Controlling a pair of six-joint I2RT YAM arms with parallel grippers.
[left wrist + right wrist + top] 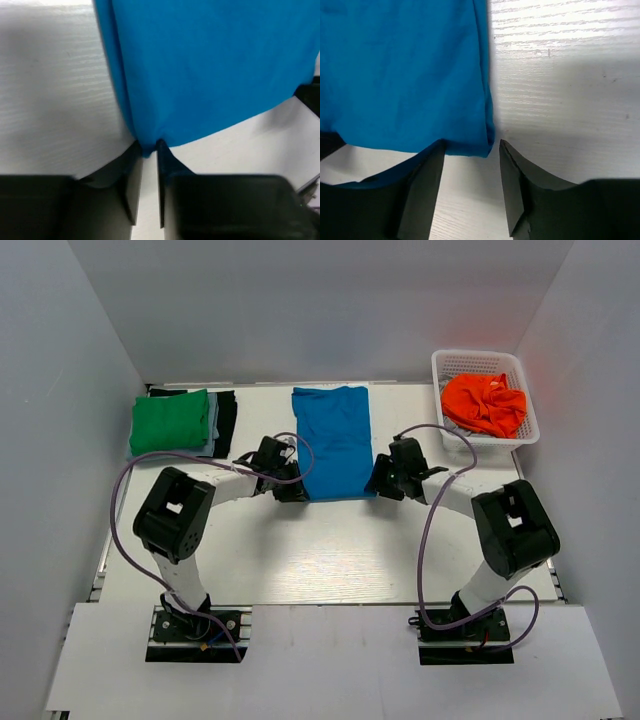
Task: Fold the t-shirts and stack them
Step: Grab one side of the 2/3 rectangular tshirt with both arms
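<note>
The bright blue t-shirt (335, 440) lies folded in a long strip on the table's middle. My left gripper (292, 488) is at its near left corner, and in the left wrist view the gripper (148, 146) is shut on that corner of the blue t-shirt (210, 70). My right gripper (378, 480) is at the near right corner. In the right wrist view it (471, 142) is open, with its fingers on either side of the corner of the blue t-shirt (405, 75). A folded green t-shirt (170, 420) tops a stack of darker ones (226, 418). An orange t-shirt (485, 405) lies crumpled in the basket.
The white mesh basket (445, 362) stands at the back right, against the right wall. The stack with the green t-shirt is at the back left. White walls close in the table on three sides. Cables loop from both arms over the table.
</note>
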